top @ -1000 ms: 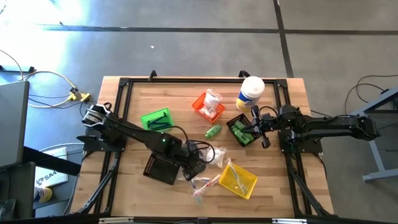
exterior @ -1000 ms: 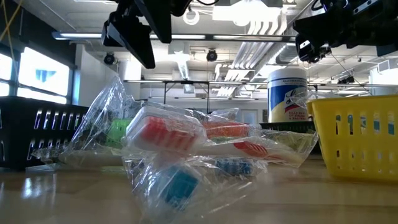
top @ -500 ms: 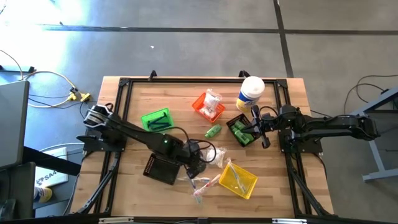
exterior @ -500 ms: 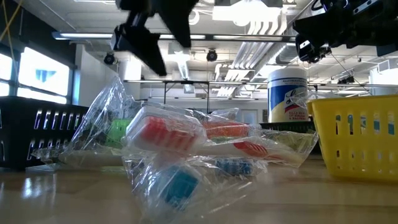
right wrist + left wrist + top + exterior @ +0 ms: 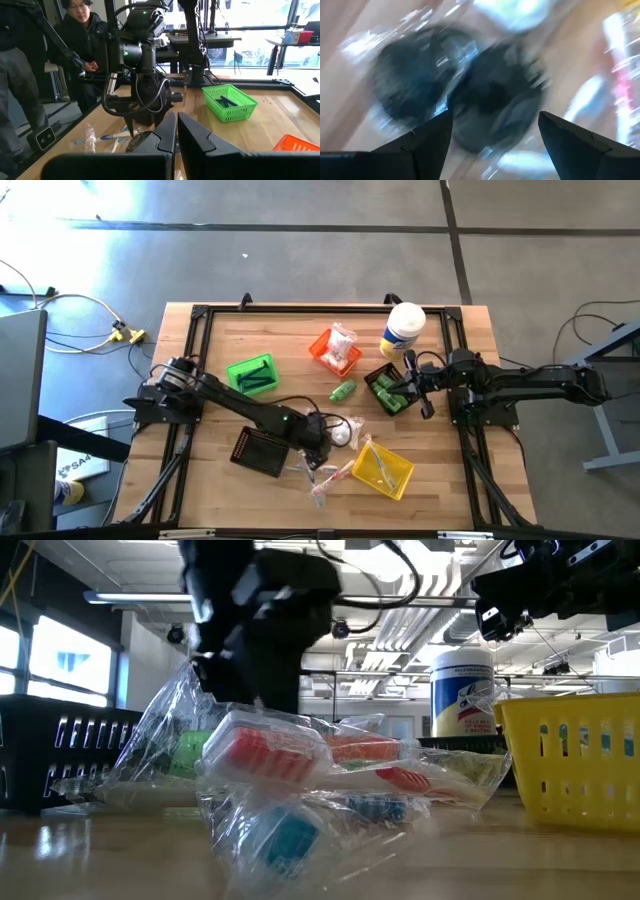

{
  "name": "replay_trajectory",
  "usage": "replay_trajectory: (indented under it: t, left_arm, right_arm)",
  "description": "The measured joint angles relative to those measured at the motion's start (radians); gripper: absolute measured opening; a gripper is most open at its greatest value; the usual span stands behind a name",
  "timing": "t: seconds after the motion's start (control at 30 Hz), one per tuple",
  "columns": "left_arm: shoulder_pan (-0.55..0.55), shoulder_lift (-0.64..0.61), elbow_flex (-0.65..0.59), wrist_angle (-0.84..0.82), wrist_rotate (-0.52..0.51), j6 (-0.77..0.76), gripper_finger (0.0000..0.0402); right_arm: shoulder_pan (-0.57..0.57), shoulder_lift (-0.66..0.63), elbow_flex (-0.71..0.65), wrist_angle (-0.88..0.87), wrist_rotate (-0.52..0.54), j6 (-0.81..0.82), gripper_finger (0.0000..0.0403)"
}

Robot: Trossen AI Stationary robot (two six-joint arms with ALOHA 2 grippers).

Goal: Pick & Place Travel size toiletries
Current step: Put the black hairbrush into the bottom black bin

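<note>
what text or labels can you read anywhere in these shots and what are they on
Nothing can be read with confidence.
White canister: blue printed label, lettering too blurred to read.
Same canister from above: yellow label, print too small.
Clear-wrapped toothbrushes: no readable print visible.

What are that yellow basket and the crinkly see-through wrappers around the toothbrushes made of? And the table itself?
The yellow basket looks like moulded plastic: smooth, slightly glossy, with slotted walls. The wrappers seem to be thin clear plastic film, judging by the creases and bright glints. The table appears to be wood, maybe butcher-block style: pale planks with visible grain and seams.
</note>
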Motion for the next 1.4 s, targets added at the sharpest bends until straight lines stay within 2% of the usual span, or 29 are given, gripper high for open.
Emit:
replay_trajectory:
  t: [0.23, 0.53, 0.63, 0.77, 1.23, 1.3, 1.4]
  left_arm:
    - [0.004, 0.041, 0.004, 0.025, -0.015, 0.001, 0.0289]
    - [0.011, 0.058, 0.003, 0.026, 0.016, 0.008, 0.0289]
    - [0.011, 0.058, 0.003, 0.024, 0.019, 0.008, 0.0277]
    - [0.012, 0.058, 0.003, 0.026, 0.033, 0.007, 0.0232]
    - [0.012, 0.058, 0.003, 0.028, 0.051, 0.0, 0.0024]
    - [0.012, 0.058, 0.003, 0.029, 0.051, 0.0, 0.0007]
    - [0.012, 0.058, 0.003, 0.029, 0.05, 0.0, 0.0011]
  right_arm:
    - [0.0, 0.0, 0.0, -0.013, 0.0, 0.0, 0.0009]
    - [0.0, 0.0, 0.0, -0.013, 0.0, -0.006, 0.0009]
    - [0.0, 0.0, 0.0, -0.014, 0.0, -0.007, 0.0009]
    - [0.0, 0.0, 0.0, -0.014, 0.002, -0.008, 0.0009]
    - [0.0, 0.0, 0.0, -0.015, 0.003, -0.008, 0.0009]
    - [0.0, 0.0, 0.0, -0.015, 0.003, -0.008, 0.0009]
    - [0.0, 0.0, 0.0, -0.015, 0.003, -0.008, 0.0009]
